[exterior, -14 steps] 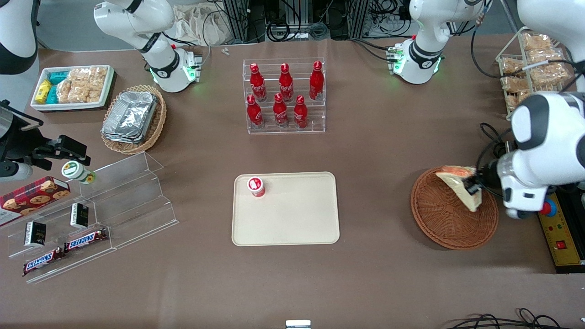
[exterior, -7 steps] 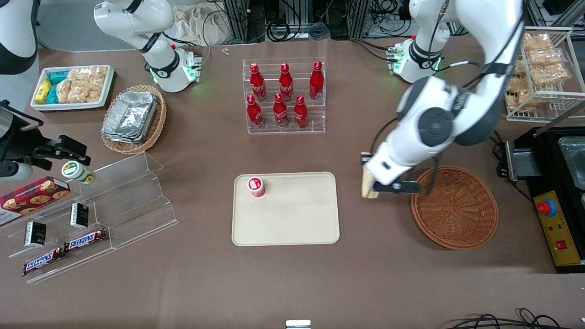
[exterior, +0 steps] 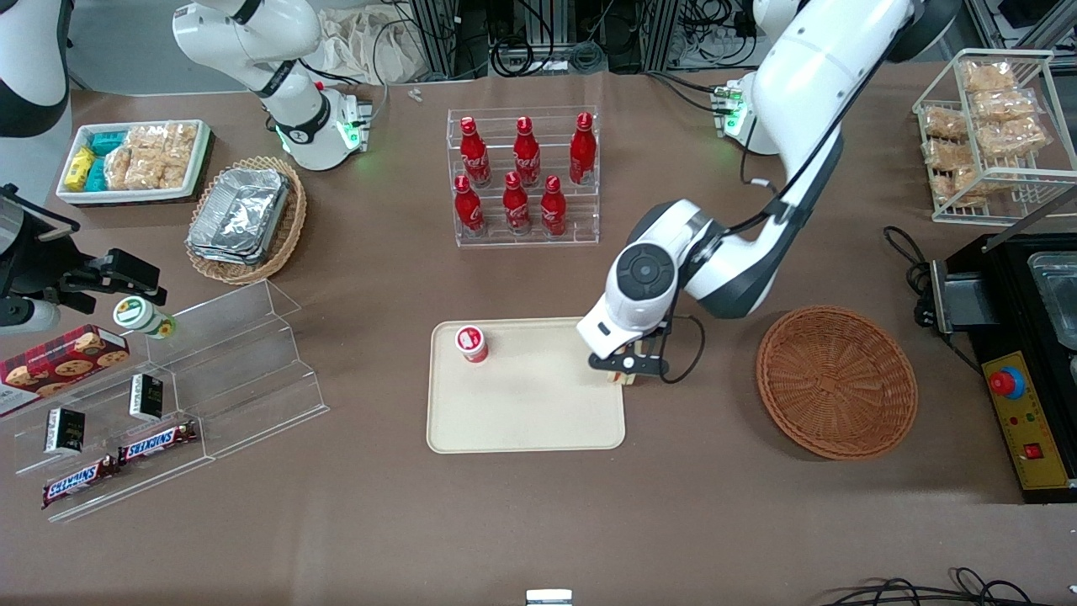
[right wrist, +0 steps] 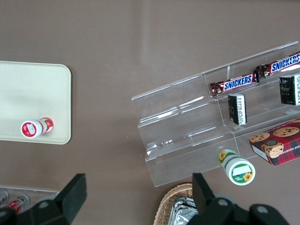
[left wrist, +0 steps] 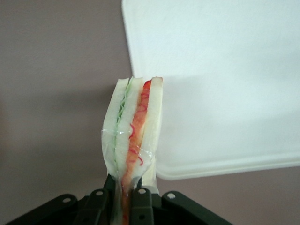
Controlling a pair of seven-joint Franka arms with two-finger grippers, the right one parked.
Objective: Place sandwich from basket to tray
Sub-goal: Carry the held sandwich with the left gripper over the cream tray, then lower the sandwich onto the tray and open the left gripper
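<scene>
Left gripper (exterior: 627, 368) clamped on the wrapped sandwich (left wrist: 132, 129), held edge-up above the rim of the cream tray (exterior: 522, 425) at its basket-side edge; round wicker basket (exterior: 835, 380) well apart toward the working arm's end; red-capped bottle (exterior: 472, 343) standing on the tray

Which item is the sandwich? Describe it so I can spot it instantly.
Find the cream tray at the table's centre; at its edge nearest the brown basket, the gripper is shut on the sandwich. It's a plastic-wrapped white-bread wedge with red and green filling.
</scene>
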